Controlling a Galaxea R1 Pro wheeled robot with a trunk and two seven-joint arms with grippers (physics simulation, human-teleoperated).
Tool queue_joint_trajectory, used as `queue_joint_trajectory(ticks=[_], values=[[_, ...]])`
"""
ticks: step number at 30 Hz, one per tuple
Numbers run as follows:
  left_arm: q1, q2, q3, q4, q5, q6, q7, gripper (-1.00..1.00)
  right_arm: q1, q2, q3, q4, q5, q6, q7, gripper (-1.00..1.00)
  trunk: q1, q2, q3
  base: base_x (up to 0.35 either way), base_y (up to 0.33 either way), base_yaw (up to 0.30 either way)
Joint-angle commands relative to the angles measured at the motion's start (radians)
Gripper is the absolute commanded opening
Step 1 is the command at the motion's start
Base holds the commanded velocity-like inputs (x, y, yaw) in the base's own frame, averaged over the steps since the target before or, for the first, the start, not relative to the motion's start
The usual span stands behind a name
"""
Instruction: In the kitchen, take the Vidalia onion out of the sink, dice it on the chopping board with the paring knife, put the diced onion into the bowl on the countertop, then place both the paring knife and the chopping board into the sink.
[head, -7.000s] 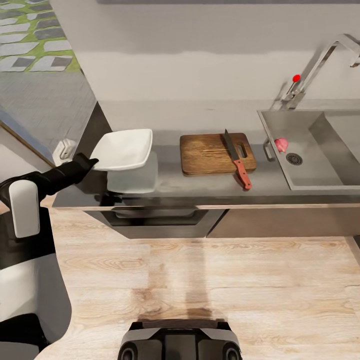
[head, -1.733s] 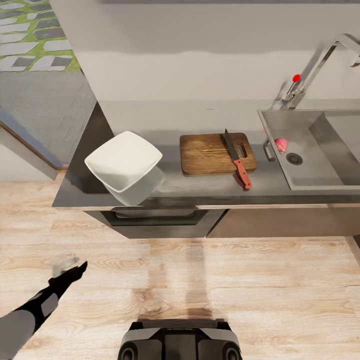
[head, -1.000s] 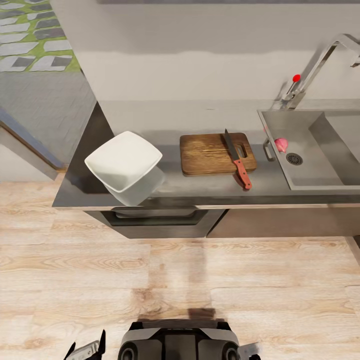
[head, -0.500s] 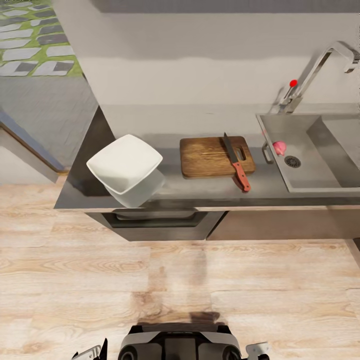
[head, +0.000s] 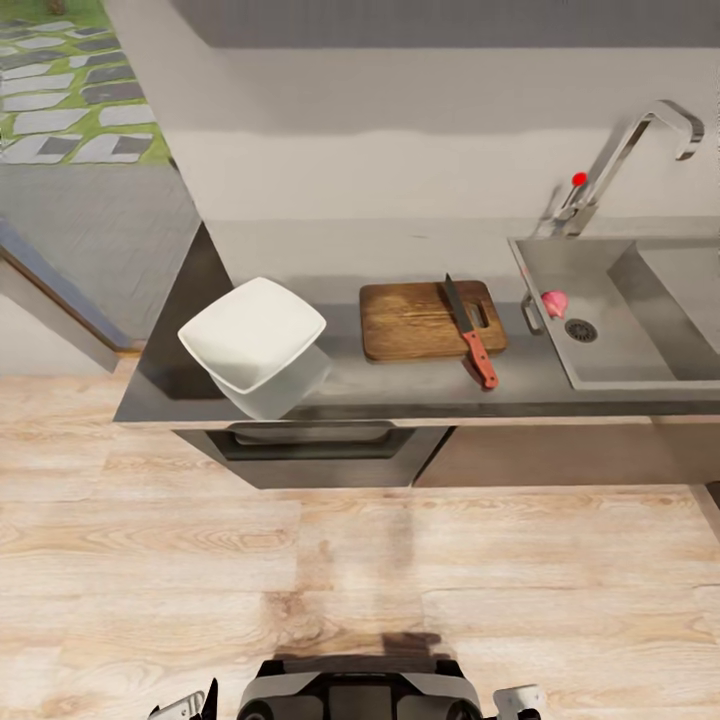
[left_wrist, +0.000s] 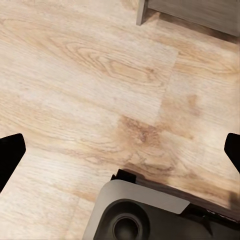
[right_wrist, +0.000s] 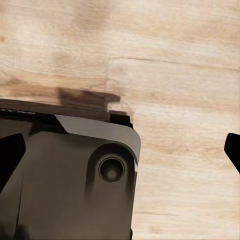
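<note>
**Grey surface inspected from standoff; both tools stowed low, no item in hand**

Grey, reflective surface (head: 400, 385) runs across the middle of the head view. Since a second ago the whole picture has slid: the faucet (head: 620, 160) now shows in full at upper right and everything on the surface sits smaller and slightly lower in frame. That is camera travel, not item travel; bowl, board, knife and onion keep their relations to one another. Seven seconds ago the left arm was at the bowl; now the left tool (head: 185, 702) is only a tip at the lower left edge, and the right tool (head: 515, 700) a tip at the lower right edge, either side of the robot's base (head: 355, 690).

Left tool: fingers (left_wrist: 10, 155) stand at opposite edges of the wrist view, spread wide over the wooden floor (left_wrist: 90, 75). Right tool: likewise spread, nothing between.

Judgement: bowl positioning looks finished; onion retrieval has not begun, and the robot stands well back from the sink.

Count:
- One white bowl (head: 252, 333), left of centre on the surface.
- One chopping board (head: 430, 320), centre.
- One paring knife (head: 470, 330), lying across the board's right end, red handle overhanging onto the surface.
- One Vidalia onion (head: 554, 303), in the sink (head: 620, 345) beside the drain.
</note>
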Motion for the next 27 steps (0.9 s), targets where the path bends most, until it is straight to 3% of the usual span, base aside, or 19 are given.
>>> queue_joint_trajectory(ticks=[1, 27], values=[[-0.001, 0.001, 0.009, 0.004, -0.004, -0.004, -0.004, 1.0, 0.0, -0.001, 0.008, 0.001, 0.0, -0.002, -0.009, 1.0, 0.001, -0.001, 0.001, 0.0, 0.0, 0.0], [-0.001, 0.001, 0.009, 0.004, -0.004, -0.004, -0.004, 1.0, 0.0, -0.001, 0.009, 0.009, 0.0, -0.032, -0.009, 1.0, 0.001, -0.001, 0.043, 0.0, 0.0, 0.0]])
